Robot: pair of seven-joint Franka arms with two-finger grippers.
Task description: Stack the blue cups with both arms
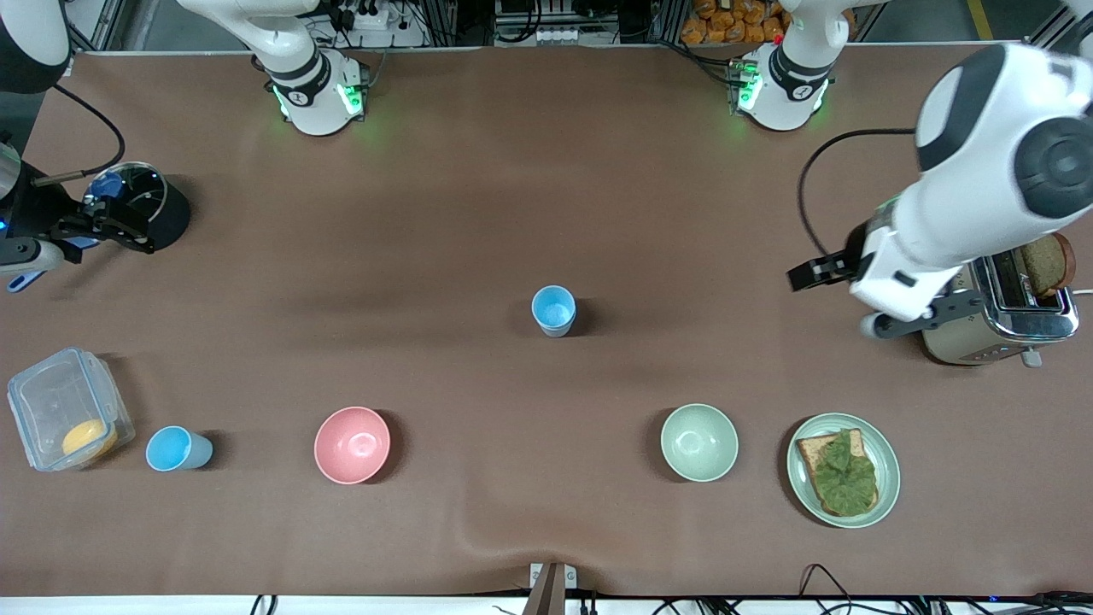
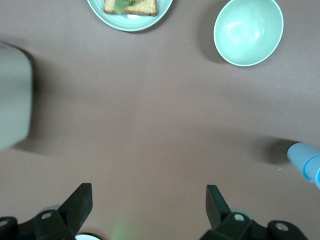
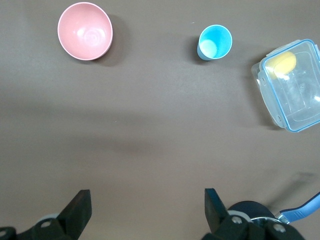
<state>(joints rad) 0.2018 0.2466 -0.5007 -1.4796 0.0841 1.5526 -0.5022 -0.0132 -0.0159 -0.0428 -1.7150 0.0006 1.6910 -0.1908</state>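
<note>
On the table two blue cups (image 1: 554, 309) (image 1: 177, 449) upright, apart from both arms' released jaws.

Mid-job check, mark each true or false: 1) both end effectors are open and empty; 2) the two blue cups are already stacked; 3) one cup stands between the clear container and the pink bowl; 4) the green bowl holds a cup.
1) True: the left end effector and the right end effector are open, holding nothing.
2) False: one blue cup stands mid-table, the other cup apart near the right arm's end.
3) True: it stands between the clear container and the pink bowl.
4) False: the green bowl is empty.
</note>
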